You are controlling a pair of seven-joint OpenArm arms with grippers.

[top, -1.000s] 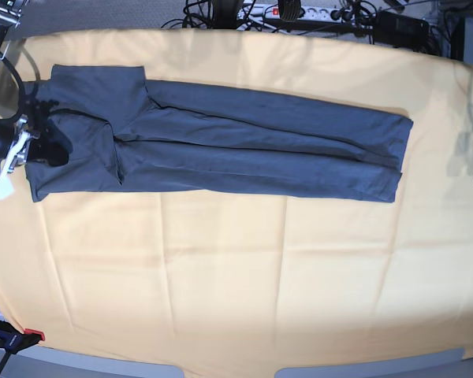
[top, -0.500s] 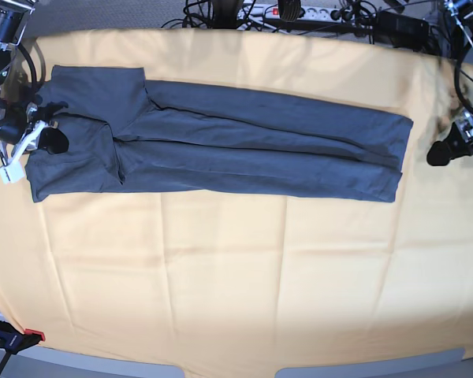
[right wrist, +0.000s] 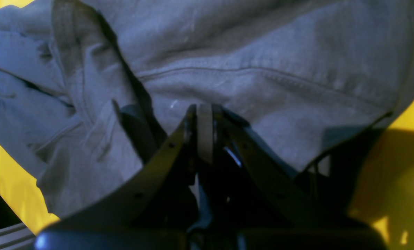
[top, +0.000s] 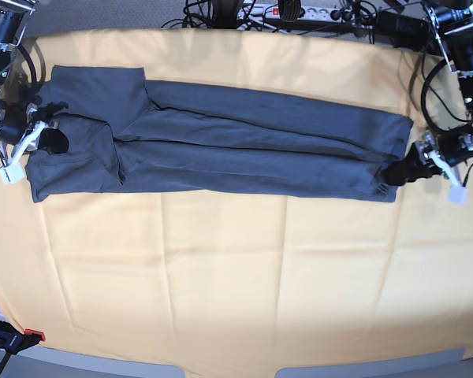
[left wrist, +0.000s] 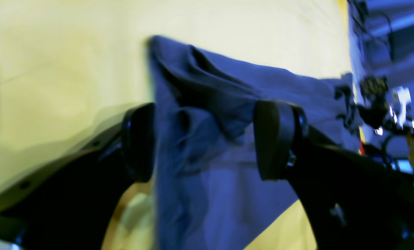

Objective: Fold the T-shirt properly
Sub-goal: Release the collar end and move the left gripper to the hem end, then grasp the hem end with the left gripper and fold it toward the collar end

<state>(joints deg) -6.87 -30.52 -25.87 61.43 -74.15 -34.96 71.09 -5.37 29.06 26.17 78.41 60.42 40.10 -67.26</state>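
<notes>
Yellow-orange table cloth (top: 221, 283) bare at the near side; farther back, T-shirt (top: 221, 142) lying as a long narrow band across it, sides already folded inward. Judged step: taking both ends for the fold across the length. Left gripper (top: 396, 174) at the hem end, jaws wide apart around the edge, not pinching. Right gripper (top: 49, 142) over the collar end, jaws pressed together; unclear if holding cloth. Next: close the left on the hem, then carry it toward the collar

t-shirt (top: 244, 142): plain dark slate-blue | table cloth (top: 221, 283): plain pale yellow-orange
</notes>
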